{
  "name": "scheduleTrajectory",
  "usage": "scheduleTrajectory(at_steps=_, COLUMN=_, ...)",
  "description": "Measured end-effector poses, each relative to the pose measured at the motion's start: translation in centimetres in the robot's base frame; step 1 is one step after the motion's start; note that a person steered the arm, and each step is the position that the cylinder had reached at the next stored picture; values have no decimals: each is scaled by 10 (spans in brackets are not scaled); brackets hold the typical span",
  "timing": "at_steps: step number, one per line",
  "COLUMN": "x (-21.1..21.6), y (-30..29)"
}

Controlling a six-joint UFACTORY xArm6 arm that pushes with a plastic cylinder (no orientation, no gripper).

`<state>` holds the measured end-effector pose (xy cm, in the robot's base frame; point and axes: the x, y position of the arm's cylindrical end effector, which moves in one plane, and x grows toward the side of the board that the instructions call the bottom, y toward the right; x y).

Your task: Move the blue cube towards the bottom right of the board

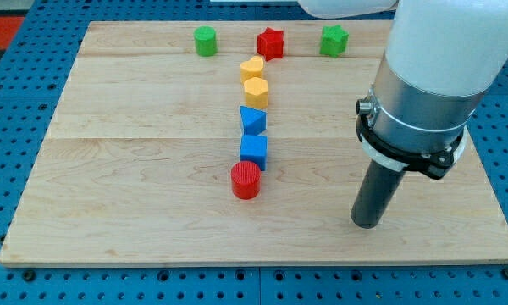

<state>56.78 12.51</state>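
Right now we see the blue cube (pixel 254 151) near the middle of the wooden worktop (pixel 135 212). A red cylinder (pixel 245 180) touches it just below, and a second blue block (pixel 252 119) sits just above. Higher up, two yellow blocks (pixel 255 80) sit close together. Along the view's top are a green cylinder (pixel 205 41), a red star (pixel 271 43) and a second green block (pixel 334 40). My tip (pixel 367 224) stands well apart, to the cube's right. We have no claw, only a rod.

Top row: green cylinder (pixel 205 41) left, red star (pixel 271 42) middle, green block (pixel 334 40) right.
Centre column, downward: yellow heart (pixel 252 69), yellow block (pixel 256 91), blue wedge (pixel 252 119), blue cube (pixel 254 151), red cylinder (pixel 245 180), each touching the next.
My tip (pixel 366 224): well right of the red cylinder.
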Motion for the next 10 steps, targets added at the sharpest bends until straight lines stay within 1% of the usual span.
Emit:
scheduleTrajectory(at_steps=1, x=-1, y=-19)
scheduleTrajectory(at_steps=3, x=4, y=-98)
scheduleTrajectory(at_steps=4, x=-18, y=-160)
scheduleTrajectory(at_steps=5, x=-48, y=-207)
scheduleTrajectory(at_steps=6, x=-84, y=-184)
scheduleTrajectory(at_steps=7, x=-96, y=-100)
scheduleTrajectory(at_steps=8, x=-106, y=-59)
scheduleTrajectory(at_steps=9, x=-138, y=-68)
scheduleTrajectory(at_steps=10, x=-155, y=-31)
